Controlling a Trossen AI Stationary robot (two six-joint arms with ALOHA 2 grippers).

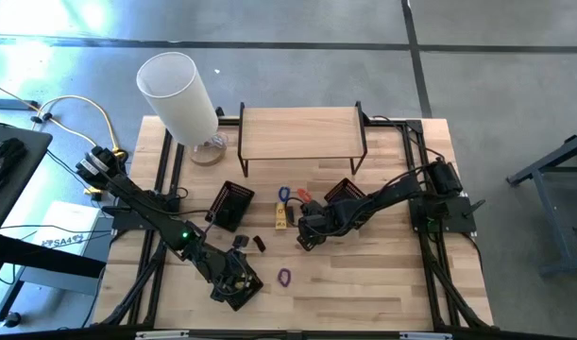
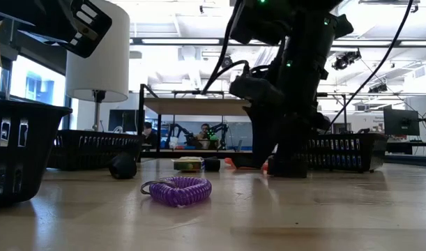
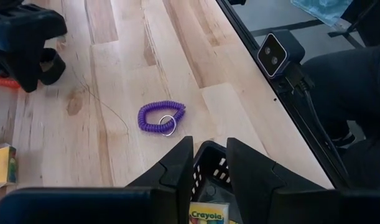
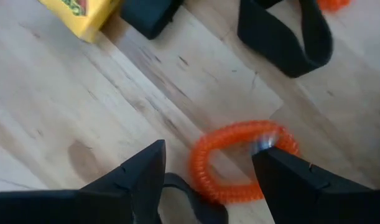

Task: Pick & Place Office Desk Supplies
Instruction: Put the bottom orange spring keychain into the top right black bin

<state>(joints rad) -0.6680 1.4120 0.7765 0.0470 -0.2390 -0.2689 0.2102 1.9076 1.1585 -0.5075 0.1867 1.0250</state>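
My right gripper (image 1: 305, 238) (image 4: 208, 160) hangs open just over the table, its fingers on either side of an orange coil band (image 4: 239, 163) that lies flat. A yellow packet (image 4: 78, 15) (image 1: 281, 217) and dark clip pieces (image 4: 149, 15) lie just beyond it. My left gripper (image 1: 233, 280) (image 3: 209, 154) is open above a small black basket (image 3: 209, 177) near the table's near edge, where a yellow Crayola packet (image 3: 208, 214) lies inside. A purple coil band (image 3: 161, 117) (image 1: 284, 277) (image 2: 176, 189) rests flat on the wood between the arms. A blue band (image 1: 284, 194) lies farther back. My right gripper comes at the orange band (image 4: 264, 142) from above with a finger on each side. The band lies on the table. Whether either finger (image 4: 289, 177) touches it, I cannot tell.
Two more black baskets (image 1: 233, 204) (image 1: 345, 193) sit mid-table, in front of a wooden riser shelf (image 1: 302, 132). A white cylinder lamp (image 1: 179, 94) stands at the far left. Small dark clips (image 1: 239, 242) (image 1: 260, 244) and another yellow packet (image 3: 0, 165) lie between the arms.
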